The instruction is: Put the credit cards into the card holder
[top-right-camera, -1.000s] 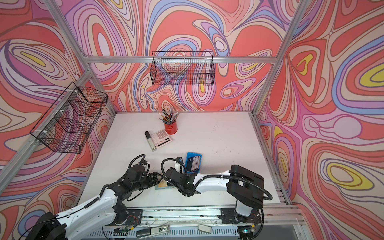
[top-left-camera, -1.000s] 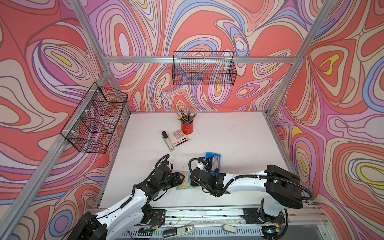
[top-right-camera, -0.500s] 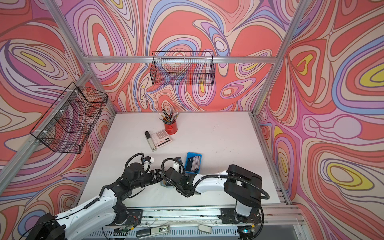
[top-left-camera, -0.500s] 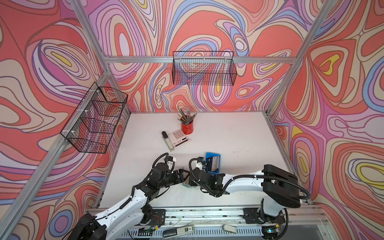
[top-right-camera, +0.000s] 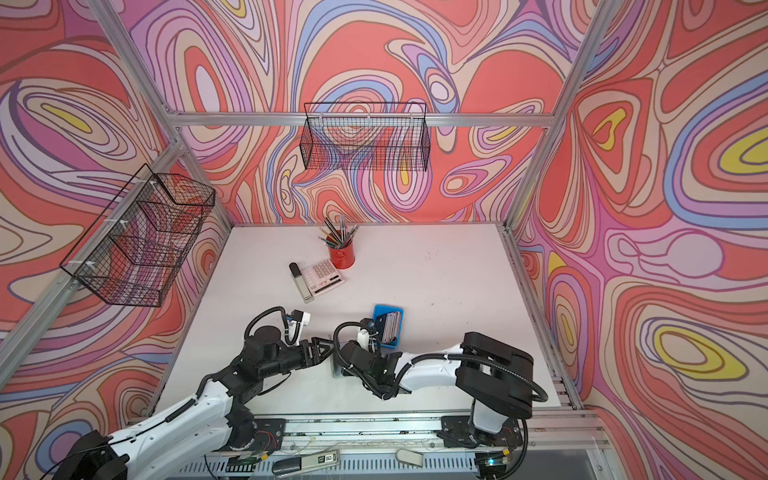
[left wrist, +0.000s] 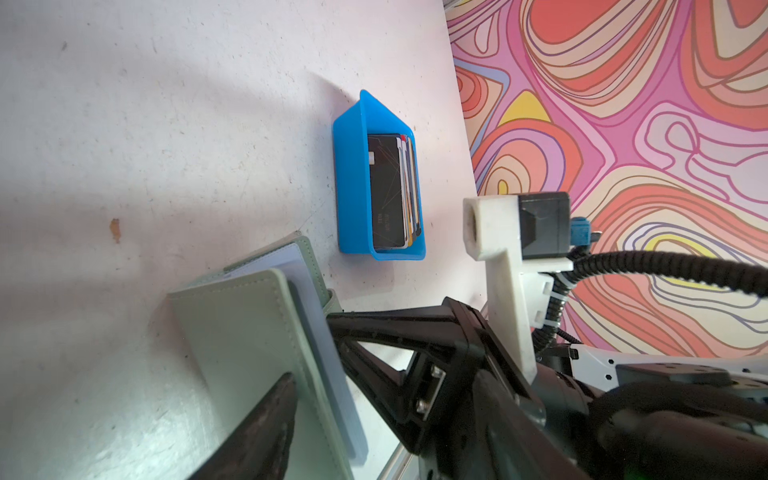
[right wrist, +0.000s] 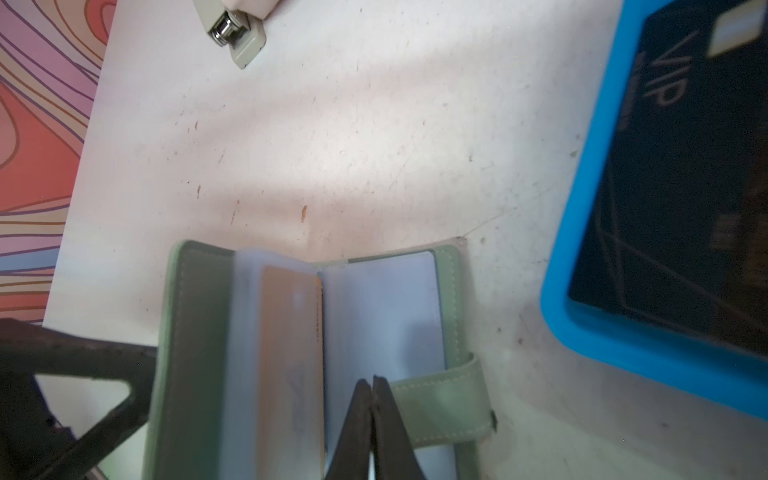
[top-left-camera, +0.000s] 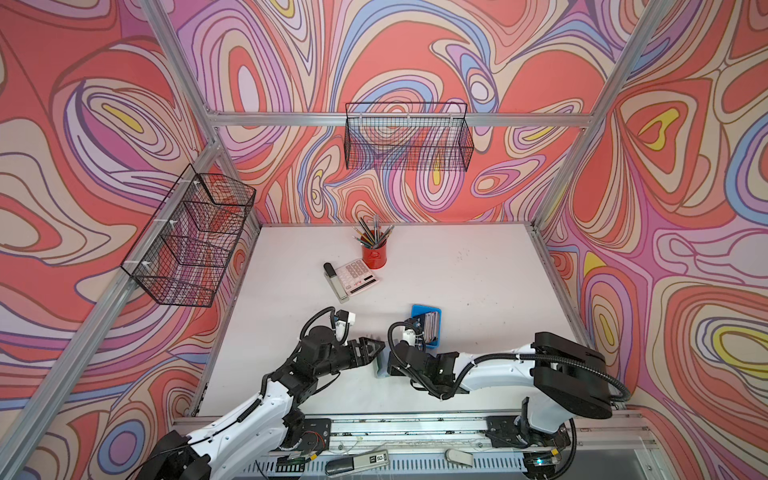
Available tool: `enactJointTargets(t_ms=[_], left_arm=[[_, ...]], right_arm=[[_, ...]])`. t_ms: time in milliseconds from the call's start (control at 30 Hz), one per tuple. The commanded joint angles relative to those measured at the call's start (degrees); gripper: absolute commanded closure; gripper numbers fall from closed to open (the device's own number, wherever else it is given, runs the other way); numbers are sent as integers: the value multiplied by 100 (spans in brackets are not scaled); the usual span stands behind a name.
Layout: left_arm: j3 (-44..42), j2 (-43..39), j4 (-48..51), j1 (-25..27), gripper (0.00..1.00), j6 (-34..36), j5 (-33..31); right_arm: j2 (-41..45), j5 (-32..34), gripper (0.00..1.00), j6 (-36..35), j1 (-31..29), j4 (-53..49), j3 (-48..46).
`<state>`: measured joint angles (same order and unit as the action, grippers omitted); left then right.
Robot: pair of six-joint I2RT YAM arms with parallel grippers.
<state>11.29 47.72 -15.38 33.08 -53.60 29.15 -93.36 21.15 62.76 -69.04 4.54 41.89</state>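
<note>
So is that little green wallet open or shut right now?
Open. The card holder is spread like a book, clear sleeves showing, a tan card in one. The shut right claw sits over its other page.

1. Card holder [right wrist: 199,353]: I find it lying open on the bench [top-left-camera: 457,291], at the middle of the near edge. One card [right wrist: 291,332] sits in a sleeve on its half away from the tray [left wrist: 349,187].
2. Tray: just behind the holder toward the right edge, apart from it; credit cards [left wrist: 386,195] inside.
3. Calculator [top-left-camera: 357,276]: left of middle, nearer the far edge; stapler [top-left-camera: 334,280] just beside it on the left; pencil cup [top-left-camera: 374,255] just behind it.
4. Left tool [top-left-camera: 374,348] at the holder's left cover; right tool [right wrist: 371,386] on its right half.
5. Rear basket [top-left-camera: 409,141] on the back wall; side basket [top-left-camera: 195,237] on the left wall.
</note>
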Motion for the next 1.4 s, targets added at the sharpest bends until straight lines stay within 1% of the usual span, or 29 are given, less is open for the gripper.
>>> enactJointTargets(t_ms=[0,333,567,700,833,1133,1300,1367], left_arm=[[60,74,-229,105,31,56,63],[402,744,-370,591,32,160,-265],[689,1393,-391,912,33,288,-609],[760,1729,-621,1005,34,264,-757],[898,2032,-632,1077,34,272,-901],[1006,2782,-905,1206,36,289,-1192],[965,2836,-666,1349,38,322,-1763],[934,2759,-599,1401,38,324,-1876]], right_arm=[[214,241,100,204,5,1,-160],[370,359,100,357,9,58,-468],[749,629,100,514,13,-115,-766],[994,729,100,540,14,-71,-972],[1142,760,100,446,9,-32,-1050],[1074,620,100,257,15,310,-1103],[1094,616,100,202,11,358,-1102],[1088,593,100,181,15,405,-1104]])
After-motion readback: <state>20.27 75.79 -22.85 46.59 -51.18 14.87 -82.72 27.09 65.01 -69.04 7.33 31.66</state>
